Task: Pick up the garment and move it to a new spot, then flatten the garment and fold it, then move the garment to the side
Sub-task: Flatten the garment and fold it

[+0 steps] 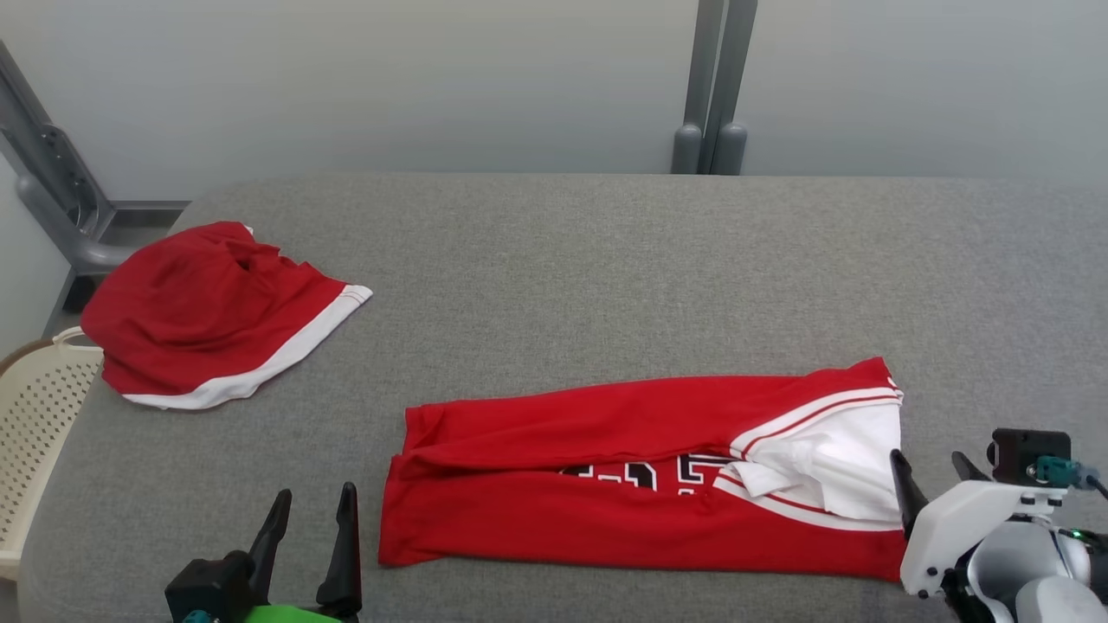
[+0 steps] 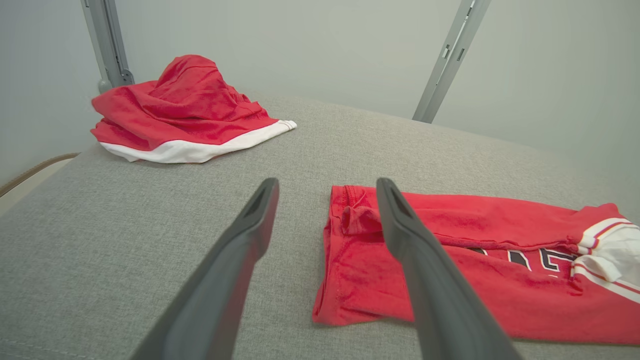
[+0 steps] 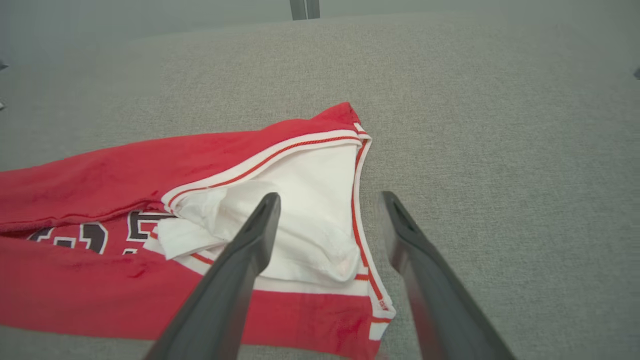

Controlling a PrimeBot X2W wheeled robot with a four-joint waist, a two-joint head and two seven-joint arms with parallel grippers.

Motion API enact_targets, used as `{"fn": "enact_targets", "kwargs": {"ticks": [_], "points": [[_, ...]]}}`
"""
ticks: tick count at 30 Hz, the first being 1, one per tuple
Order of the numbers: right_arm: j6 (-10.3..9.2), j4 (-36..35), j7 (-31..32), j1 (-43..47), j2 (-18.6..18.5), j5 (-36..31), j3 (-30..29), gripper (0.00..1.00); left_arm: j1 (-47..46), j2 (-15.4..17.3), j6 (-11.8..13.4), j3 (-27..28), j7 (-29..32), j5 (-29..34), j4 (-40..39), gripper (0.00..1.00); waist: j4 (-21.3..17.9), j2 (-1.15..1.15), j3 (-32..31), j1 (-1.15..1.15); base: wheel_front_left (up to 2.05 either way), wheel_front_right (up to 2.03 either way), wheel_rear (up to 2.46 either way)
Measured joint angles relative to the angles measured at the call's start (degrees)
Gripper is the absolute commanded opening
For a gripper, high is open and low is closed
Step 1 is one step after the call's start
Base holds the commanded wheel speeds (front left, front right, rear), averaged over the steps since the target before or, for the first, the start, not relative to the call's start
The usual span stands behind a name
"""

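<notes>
- Two grippers, the left gripper (image 1: pixel 316 491) and the right gripper (image 1: pixel 926 457), are both spread wide and hold nothing.
- The red garment (image 1: pixel 606 510) lies folded lengthwise on the grey table (image 1: pixel 606 260), between them.
- A cream perforated basket (image 1: pixel 39 407) stands at the table's left end; its contents cannot be told.
- Red shorts (image 1: pixel 199 311) lie bunched on the table near the basket.

The garment (image 1: pixel 606 519) is soft, matt red cloth; the table (image 1: pixel 606 260) wears coarse grey woven fabric; the basket (image 1: pixel 35 415) looks like perforated cream plastic.
</notes>
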Motion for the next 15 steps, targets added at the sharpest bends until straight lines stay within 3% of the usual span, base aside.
{"fn": "enact_targets", "kwargs": {"ticks": [5,15], "points": [[0.00,0.93,9.72,-4.72,-0.93,-3.11,-4.07,1.00,-1.59,-0.32,-0.52,-0.49,-0.07,0.59,0.09,1.00,0.50,0.00,2.16,0.00,0.00,0.00,0.00],[0.00,6.34,16.16,-9.73,-2.90,-5.11,-6.67,1.00,-5.37,-0.90,-1.52,-1.52,-0.08,1.41,1.18,1.00,2.33,0.00,7.58,0.00,0.00,0.00,0.00]]}}
